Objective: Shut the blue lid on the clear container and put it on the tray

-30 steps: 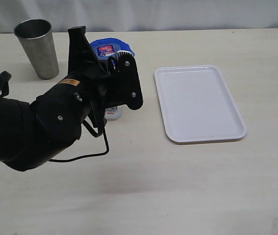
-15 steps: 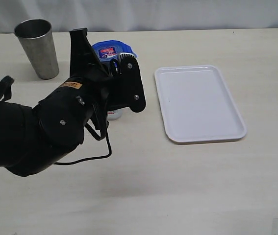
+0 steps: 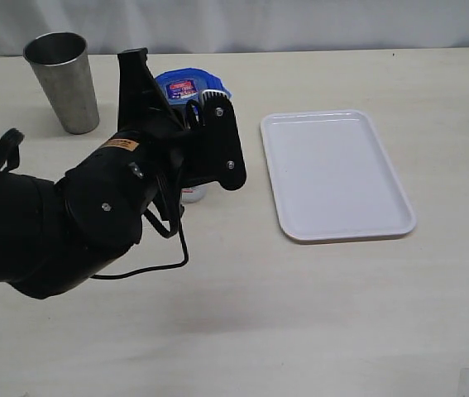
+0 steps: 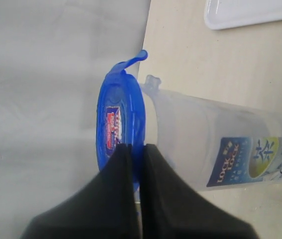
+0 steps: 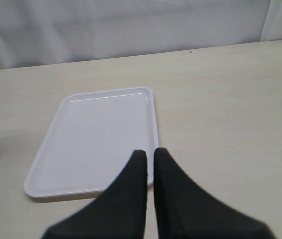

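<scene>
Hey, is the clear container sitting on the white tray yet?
No, the clear container stands on the table beside the tray, apart from it.

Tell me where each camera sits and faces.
Exterior: above the table, looking down; shows the left arm, steel cup, blue lid, tray.
Left wrist: looks along the left gripper, shut on the blue lid at the mouth of the clear container.
Right wrist: looks past the shut right gripper at the tray.
Shared: the tray appears in all three.
</scene>
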`<state>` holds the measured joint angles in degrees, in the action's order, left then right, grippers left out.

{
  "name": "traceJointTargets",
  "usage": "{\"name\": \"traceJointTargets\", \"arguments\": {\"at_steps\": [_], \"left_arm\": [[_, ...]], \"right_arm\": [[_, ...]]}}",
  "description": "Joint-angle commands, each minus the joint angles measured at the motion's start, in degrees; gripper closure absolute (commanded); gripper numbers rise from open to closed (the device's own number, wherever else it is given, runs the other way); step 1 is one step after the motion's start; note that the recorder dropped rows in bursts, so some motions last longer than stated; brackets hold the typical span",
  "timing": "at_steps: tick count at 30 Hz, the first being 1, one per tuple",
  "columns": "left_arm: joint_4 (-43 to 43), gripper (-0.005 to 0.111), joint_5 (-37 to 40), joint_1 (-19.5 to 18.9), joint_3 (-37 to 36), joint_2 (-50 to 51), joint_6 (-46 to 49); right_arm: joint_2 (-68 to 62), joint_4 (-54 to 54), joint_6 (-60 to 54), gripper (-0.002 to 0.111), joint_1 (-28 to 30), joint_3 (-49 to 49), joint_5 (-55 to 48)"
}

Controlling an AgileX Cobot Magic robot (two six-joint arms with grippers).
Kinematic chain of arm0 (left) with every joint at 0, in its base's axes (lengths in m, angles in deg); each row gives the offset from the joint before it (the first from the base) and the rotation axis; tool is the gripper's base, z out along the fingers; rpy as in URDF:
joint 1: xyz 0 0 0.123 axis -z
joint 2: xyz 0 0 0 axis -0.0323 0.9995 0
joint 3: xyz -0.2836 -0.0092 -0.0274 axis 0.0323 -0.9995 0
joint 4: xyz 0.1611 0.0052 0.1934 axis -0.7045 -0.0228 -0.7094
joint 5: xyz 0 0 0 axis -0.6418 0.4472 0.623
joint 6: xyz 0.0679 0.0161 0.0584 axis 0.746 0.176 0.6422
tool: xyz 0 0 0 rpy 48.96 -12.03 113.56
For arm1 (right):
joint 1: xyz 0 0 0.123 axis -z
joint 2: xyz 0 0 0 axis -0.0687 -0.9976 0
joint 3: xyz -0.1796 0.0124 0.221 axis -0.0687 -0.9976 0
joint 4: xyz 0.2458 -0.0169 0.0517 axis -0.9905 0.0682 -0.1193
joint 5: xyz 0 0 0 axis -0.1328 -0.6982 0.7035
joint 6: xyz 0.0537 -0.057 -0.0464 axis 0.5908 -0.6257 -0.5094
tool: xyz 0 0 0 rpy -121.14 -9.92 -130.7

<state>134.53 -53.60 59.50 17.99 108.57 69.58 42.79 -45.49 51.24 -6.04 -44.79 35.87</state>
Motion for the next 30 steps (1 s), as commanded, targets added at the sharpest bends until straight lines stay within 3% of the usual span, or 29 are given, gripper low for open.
{"name": "traceJointTargets", "arguments": {"at_steps": [1,30], "left_arm": [[0.77,0.107,-1.04,0.34,-0.17,-0.3,1.71],[1.59,0.107,-0.35,0.34,-0.17,-0.3,1.71]], "right_arm": [[0.26,-0.21,0.16,0.104,0.02,-0.12,0.01],[0.26,-0.21,0.16,0.104,0.02,-0.12,0.01]]}}
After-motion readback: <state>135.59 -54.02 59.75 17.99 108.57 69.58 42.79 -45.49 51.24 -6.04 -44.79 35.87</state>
